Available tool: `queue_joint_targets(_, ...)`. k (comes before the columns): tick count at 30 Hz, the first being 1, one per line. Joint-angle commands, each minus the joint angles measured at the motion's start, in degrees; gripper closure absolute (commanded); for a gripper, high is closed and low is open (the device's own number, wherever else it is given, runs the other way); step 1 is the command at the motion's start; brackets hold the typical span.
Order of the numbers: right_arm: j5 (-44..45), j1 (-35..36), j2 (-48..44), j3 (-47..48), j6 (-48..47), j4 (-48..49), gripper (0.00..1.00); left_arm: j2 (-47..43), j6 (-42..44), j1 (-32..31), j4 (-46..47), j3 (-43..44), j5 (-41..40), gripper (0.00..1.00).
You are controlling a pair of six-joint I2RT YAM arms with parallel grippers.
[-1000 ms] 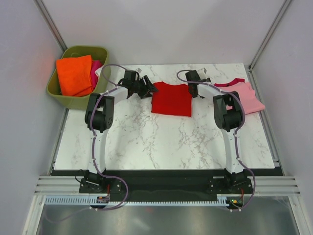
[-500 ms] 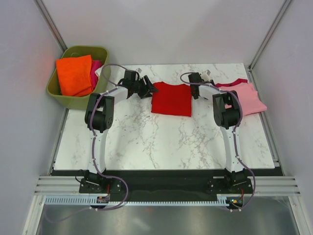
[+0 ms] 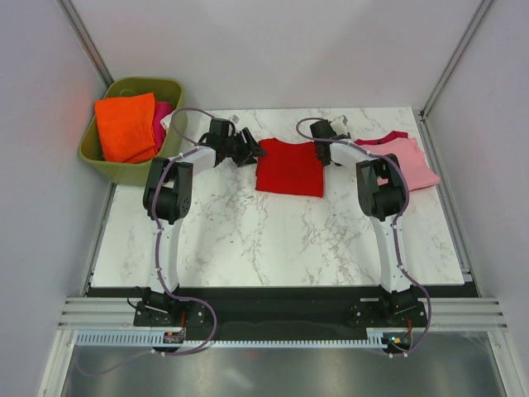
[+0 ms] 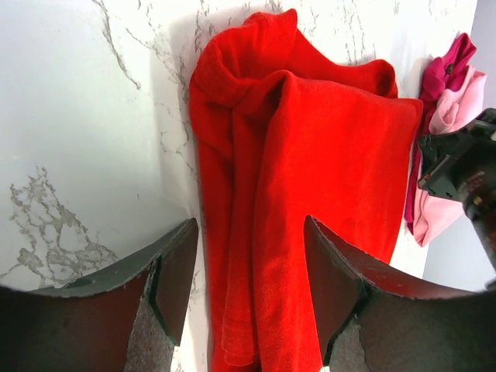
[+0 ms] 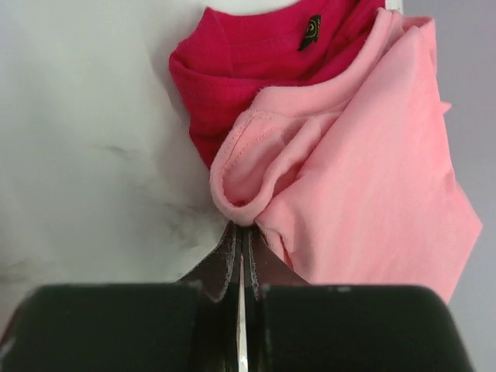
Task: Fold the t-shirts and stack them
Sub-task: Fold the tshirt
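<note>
Pink shirt (image 5: 364, 178) — bunched at the table's (image 3: 273, 240) far right, 3 o'clock of the red shirt (image 3: 289, 167) — extends toward 3 o'clock from the right gripper (image 5: 241, 236), clamped on its near fold; left gripper (image 4: 249, 232) stands open.

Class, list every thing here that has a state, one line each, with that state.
Bright red cloth t-shirt: folded, lying flat.
Light pink cloth t-shirt over a dark pink one: crumpled, edge pinched.
Left gripper: open, at the red shirt's edge.
Right gripper: shut on the pink shirt.
Olive-green plastic tub: holds folded orange cloth.
</note>
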Motion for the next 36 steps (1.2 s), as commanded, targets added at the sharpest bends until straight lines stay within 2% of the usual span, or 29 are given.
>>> queue_joint_targets(1, -6.48, 1.73, -2.67, 6.41, 4.86, -3.27, 1.00, -3.40, 2.33, 0.20, -0.17, -0.45, -0.30, 0.36)
queue_joint_targets(8, -14.74, 2.52, -0.56, 12.23, 8.65, -5.83, 0.99, -3.48, 2.33, 0.20, -0.17, -0.28, -0.47, 0.36)
queue_joint_targets(9, -15.27, 2.61, -0.73, 12.58, 9.43, -5.74, 0.96, -3.31, 2.33, 0.20, -0.17, -0.36, -0.47, 0.36)
queue_joint_targets(10, -15.28, 2.61, -0.82, 13.19, 9.87, -5.83, 0.79, -3.31, 2.15, 0.28, -0.17, -0.19, -0.47, 0.36)
queue_joint_targets(11, -15.36, 2.52, -0.73, 13.63, 10.23, -5.74, 0.70, -3.05, 2.07, 0.20, -0.17, -0.02, -0.56, 0.36)
queue_joint_targets(12, -15.36, 2.52, -0.82, 13.90, 10.58, -5.74, 0.66, -2.87, 1.98, 0.28, -0.17, 0.07, -0.56, 0.35)
queue_joint_targets(18, -17.82, 2.52, -6.16, 11.62, 12.51, -4.25, 0.62, -1.46, 1.10, 0.28, -0.35, 1.48, -1.17, 0.34)
queue_joint_targets(24, -30.73, 1.91, -15.12, 3.63, 13.74, 3.55, 0.55, -1.37, 1.01, 0.20, 0.44, 1.83, -1.53, 0.28)
queue_joint_targets(28, -39.42, 0.59, -20.41, -5.49, 16.46, 10.42, 0.41, -2.95, 0.92, 0.11, 1.23, -0.27, -3.46, 0.17)
queue_joint_targets(33, -57.94, -4.15, -22.36, -16.31, 26.99, 22.37, 0.39, -2.60, -0.04, 0.11, 2.73, 0.07, -5.21, 0.17)
queue_joint_targets(36, -62.29, -6.18, -21.22, -18.79, 30.78, 26.76, 0.35, -2.60, -0.83, 0.02, 3.25, -0.01, -6.44, 0.19)
